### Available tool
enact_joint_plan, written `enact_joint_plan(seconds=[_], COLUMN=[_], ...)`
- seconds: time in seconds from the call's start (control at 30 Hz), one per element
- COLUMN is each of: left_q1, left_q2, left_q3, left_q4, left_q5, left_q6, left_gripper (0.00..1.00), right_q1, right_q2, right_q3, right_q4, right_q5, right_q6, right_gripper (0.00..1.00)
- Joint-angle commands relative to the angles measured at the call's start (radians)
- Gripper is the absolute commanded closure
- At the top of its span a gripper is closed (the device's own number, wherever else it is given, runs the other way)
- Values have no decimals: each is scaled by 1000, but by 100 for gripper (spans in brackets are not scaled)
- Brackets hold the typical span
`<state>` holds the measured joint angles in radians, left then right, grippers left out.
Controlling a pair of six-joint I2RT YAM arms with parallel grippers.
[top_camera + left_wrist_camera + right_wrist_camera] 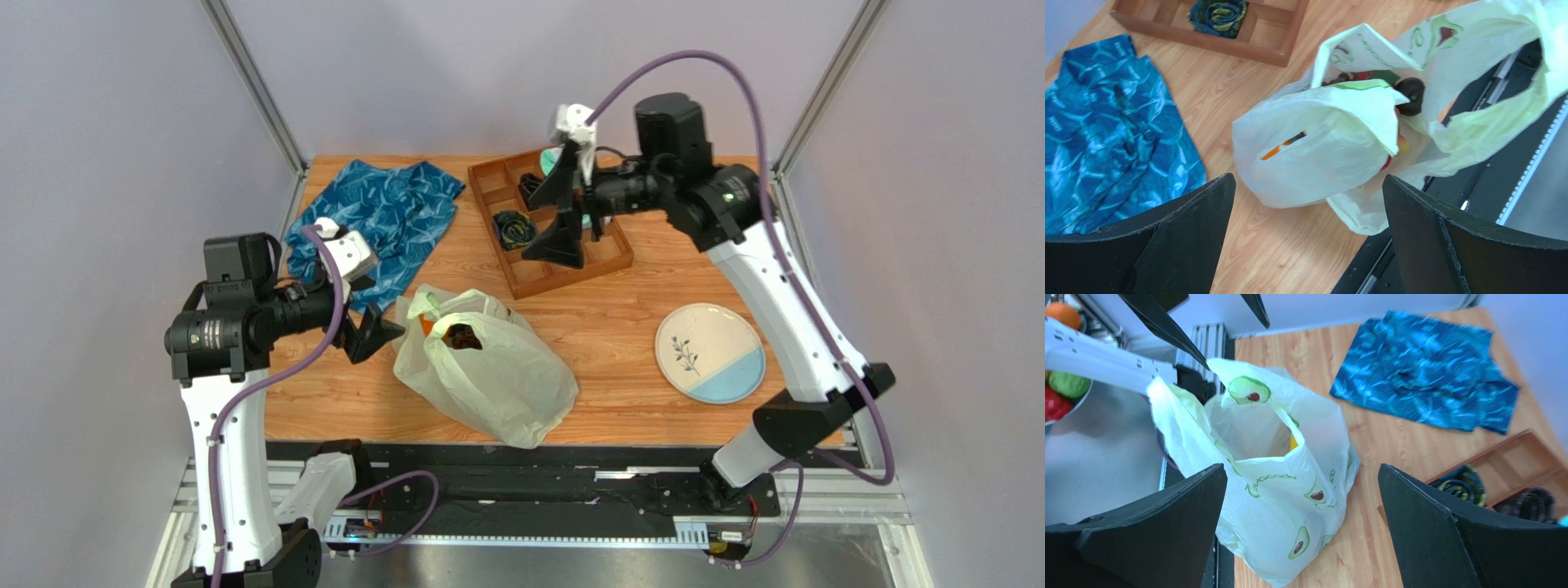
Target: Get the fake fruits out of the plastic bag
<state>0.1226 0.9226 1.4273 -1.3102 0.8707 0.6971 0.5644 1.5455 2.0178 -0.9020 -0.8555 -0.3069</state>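
Two sets of fingers: both were spread wide, gripping nothing.
Left fingers: hung just left of the crinkly pale translucent plastic bag.
Right fingers: were raised over the compartmented wooden tray, well apart from the bag.
Bag: lay on the wooden table, its bottom at the near edge.
Small plastic fake fruits: sat inside the open mouth.
Room: table wood showed between the bag and the round blue-and-white plate.

Plastic bag: green cursive print, reads roughly "avocado"; nothing else legible.
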Motion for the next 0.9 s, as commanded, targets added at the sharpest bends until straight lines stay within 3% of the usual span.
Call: enact_joint_plan(seconds=[0.0, 0.13, 0.47, 0.6, 0.7, 0.73, 0.87], left_q1=[-94, -198, -201, -201, -201, -201, -201], left_q2=[-33, -1, -77, -73, -50, -44, 11], left_q3=[-57, -73, -211, -222, -199, -191, -134], left_q4=[5, 29, 173, 278, 308, 321, 345], left_q5=[113, 79, -36, -53, -47, -45, -41], left_q6=[-4, 10, -60, -203, -258, -275, -370], left_gripper=[1, 3, 19, 28, 40, 44, 68], right_q1=[113, 227, 328, 328, 331, 334, 339], right_q2=[37, 73, 74, 79, 80, 79, 88], right_q3=[25, 68, 56, 48, 9, -13, -85], right_q4=[-57, -90, -84, -92, -40, 30, 117], right_q5=[58, 108, 122, 84, 73, 105, 162], right_q6=[-182, -274, -308, -339, -316, -289, -161], right_gripper=[0, 0, 1, 2, 12, 26, 58])
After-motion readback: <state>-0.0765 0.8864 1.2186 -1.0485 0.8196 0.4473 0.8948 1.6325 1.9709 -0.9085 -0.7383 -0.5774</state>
